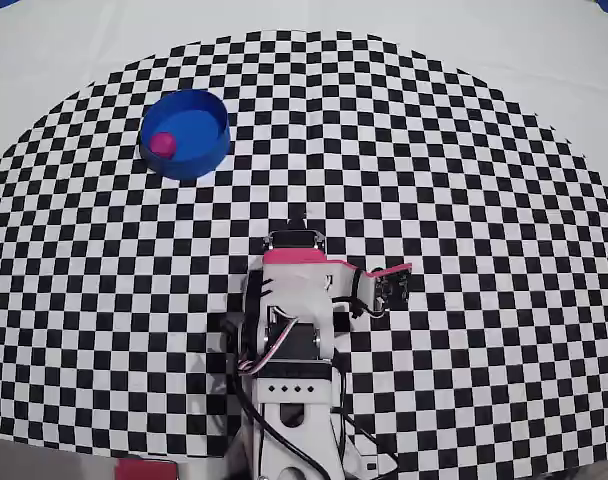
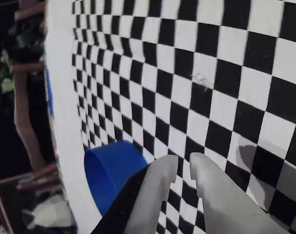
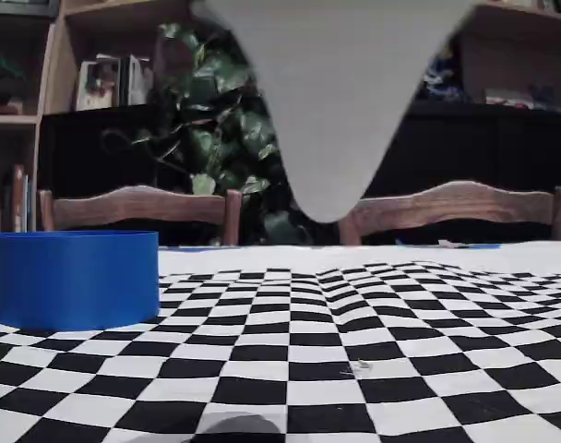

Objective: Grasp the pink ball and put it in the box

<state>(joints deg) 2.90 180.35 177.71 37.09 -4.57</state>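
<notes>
The pink ball (image 1: 162,143) lies inside the round blue box (image 1: 186,133) at the far left of the checkered cloth in the overhead view. The ball is hidden in the other views. The box also shows in the wrist view (image 2: 111,168) and at the left of the fixed view (image 3: 73,277). My gripper (image 2: 183,162) is folded back near the arm's base (image 1: 296,228), well apart from the box. Its grey fingers (image 2: 160,190) stand almost together with only a thin gap, and nothing is between them.
The black-and-white checkered cloth (image 1: 434,150) covers the table. A blurred grey shape (image 3: 336,111) hangs from the top of the fixed view. Wooden chairs (image 3: 137,205), a plant and shelves stand behind the table's far edge.
</notes>
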